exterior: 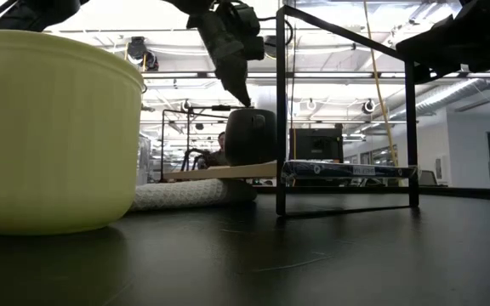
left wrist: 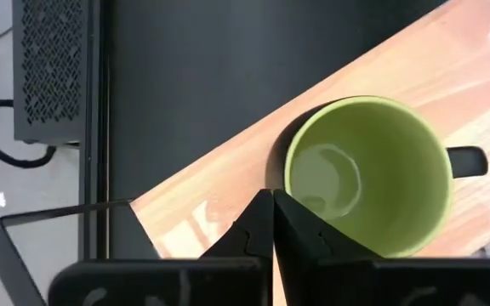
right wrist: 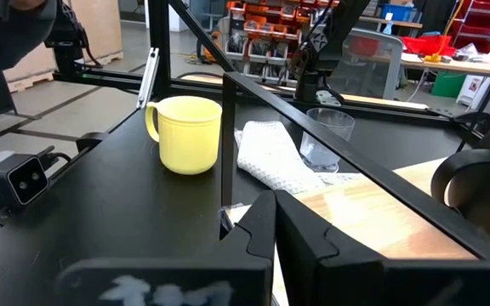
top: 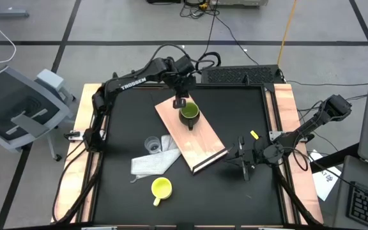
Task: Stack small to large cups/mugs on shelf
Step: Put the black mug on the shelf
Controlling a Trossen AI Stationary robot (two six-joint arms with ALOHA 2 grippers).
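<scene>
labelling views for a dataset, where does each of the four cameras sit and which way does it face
High view: above the table, looking straight down; both arms show, left fingers by the green mug on the shelf, right fingers low at the table's right.
Low view: at tabletop height, looking level across; yellow mug looms close, left arm comes in from above.
Left wrist view: looks down past its shut fingers onto the green mug.
Right wrist view: looks across past its shut fingers at the yellow mug and clear cup.
Shared: all four show the green mug.
</scene>
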